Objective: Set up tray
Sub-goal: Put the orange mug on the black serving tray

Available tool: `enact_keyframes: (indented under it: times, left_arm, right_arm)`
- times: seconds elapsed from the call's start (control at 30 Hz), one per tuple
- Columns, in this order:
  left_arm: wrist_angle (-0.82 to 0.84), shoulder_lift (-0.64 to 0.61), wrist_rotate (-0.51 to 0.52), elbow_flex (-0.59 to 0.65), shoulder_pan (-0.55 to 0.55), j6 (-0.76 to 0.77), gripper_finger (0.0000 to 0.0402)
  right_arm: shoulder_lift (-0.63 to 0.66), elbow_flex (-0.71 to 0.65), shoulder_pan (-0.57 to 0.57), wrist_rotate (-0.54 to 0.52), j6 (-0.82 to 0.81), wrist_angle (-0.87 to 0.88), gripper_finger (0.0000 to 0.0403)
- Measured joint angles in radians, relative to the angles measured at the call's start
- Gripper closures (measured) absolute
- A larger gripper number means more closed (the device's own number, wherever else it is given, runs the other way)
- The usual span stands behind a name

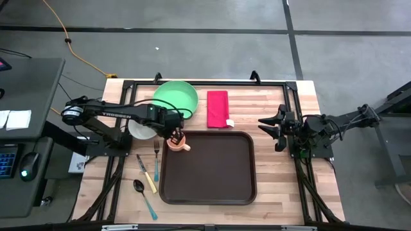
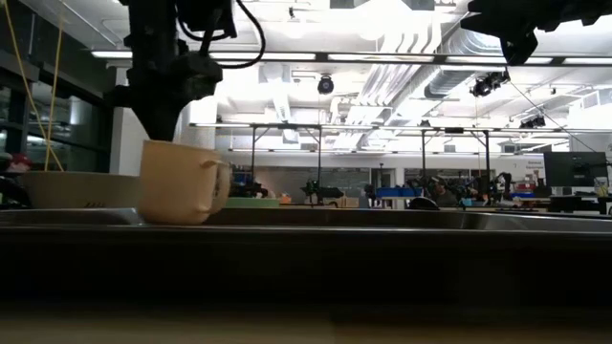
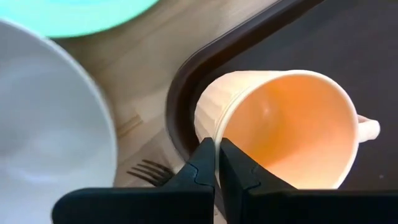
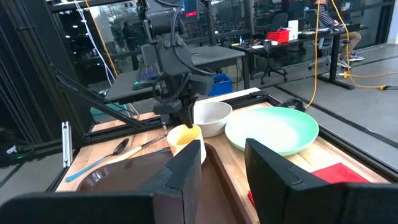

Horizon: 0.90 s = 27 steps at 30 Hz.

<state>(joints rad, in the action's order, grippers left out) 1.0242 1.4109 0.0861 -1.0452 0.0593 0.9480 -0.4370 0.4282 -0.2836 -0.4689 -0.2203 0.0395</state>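
Observation:
The dark brown tray [image 1: 212, 170] lies in the middle of the table. A peach cup [image 1: 178, 144] stands upright in its far left corner, with its handle [image 3: 367, 127] turned away from my left gripper [image 1: 174, 136]. That gripper is shut on the cup's rim. In the low view the cup [image 2: 182, 182] shows behind the tray's rim, which hides its base. My right gripper [image 1: 266, 125] hovers open off the tray's right far side, touching nothing. My left gripper pinches the cup's rim [image 3: 217, 134] on the side opposite the handle. One finger [image 3: 239, 165] is inside the cup and the other finger [image 3: 200, 165] is on the ribbed outer wall. It comes from above, pointing down. The cup is upright over the tray's corner; whether it rests there is hidden.
A white bowl [image 1: 141, 128] and a green plate [image 1: 175, 97] sit just beyond the tray's far left corner. A red napkin [image 1: 218, 108] lies past the far edge. A fork [image 1: 156, 160], a knife [image 1: 146, 173] and a spoon [image 1: 144, 196] lie left of the tray.

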Motion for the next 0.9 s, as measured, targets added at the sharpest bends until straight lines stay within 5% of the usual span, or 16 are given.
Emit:
enact_keyframes:
  times: [0.9]
  left_arm:
    - [-0.004,0.008,0.028,0.001,0.000,0.035,0.0364]
  right_arm:
    - [0.000,0.000,-0.001,0.016,-0.007,0.000,0.0300]
